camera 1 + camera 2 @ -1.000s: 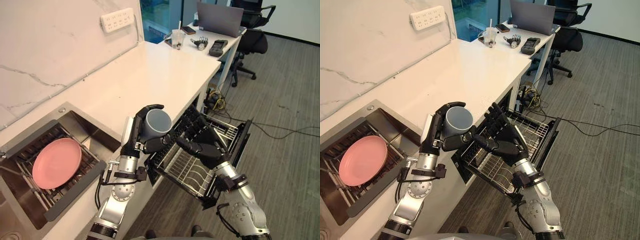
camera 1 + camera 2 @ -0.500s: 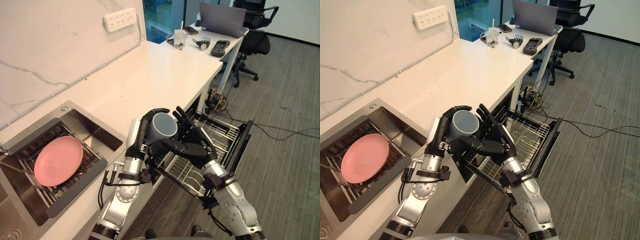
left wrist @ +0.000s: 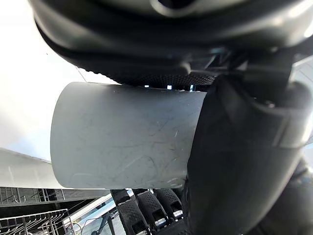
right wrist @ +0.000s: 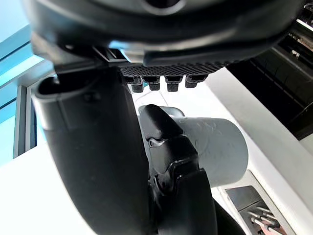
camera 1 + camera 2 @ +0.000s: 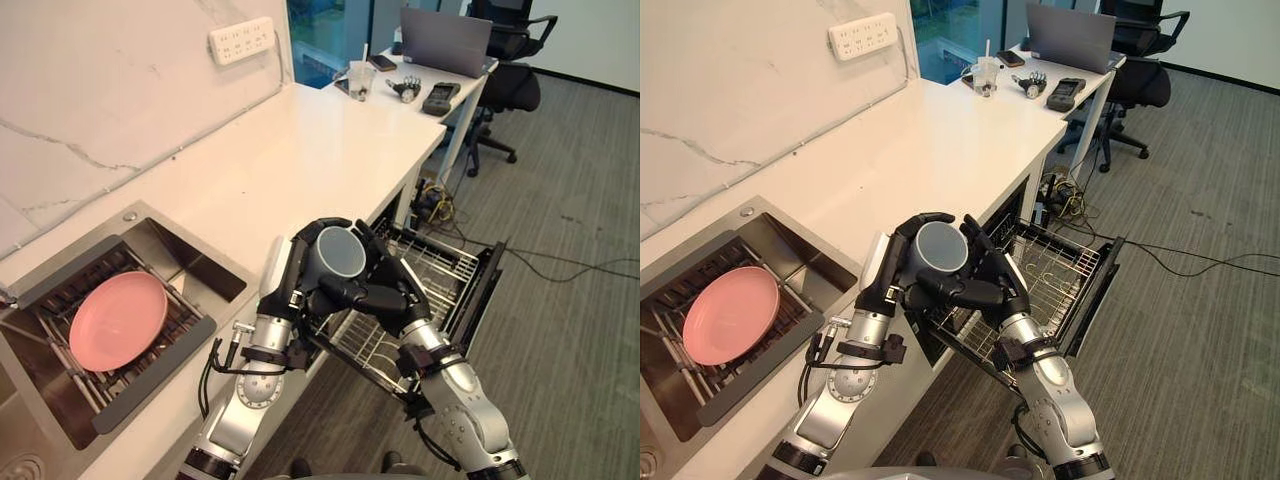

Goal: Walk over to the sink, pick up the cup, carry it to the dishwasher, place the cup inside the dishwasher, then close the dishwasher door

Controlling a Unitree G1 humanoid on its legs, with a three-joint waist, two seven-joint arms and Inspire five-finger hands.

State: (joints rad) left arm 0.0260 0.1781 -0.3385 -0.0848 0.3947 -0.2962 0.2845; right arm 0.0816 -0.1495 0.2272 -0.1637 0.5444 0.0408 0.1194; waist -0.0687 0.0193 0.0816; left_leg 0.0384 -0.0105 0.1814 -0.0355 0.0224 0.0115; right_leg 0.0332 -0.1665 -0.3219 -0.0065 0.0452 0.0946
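Sink, at the left, is holding a pink plate on its grate. Beside it, the left arm is rising from below along the counter edge, forearm nearly upright, and the left hand is gripping the cup, fingers curling over its top and the thumb wrapping its side. The grey cup is being held in the air, off the counter edge and above the near corner of the rack, tilting so that its mouth is facing upward and to the right. The right arm is reaching in from the lower right; the right hand is lying against the cup's other side with fingers spread and fairly straight, not clasping. Farther right, the dishwasher door is hanging open with the rack pulled out.
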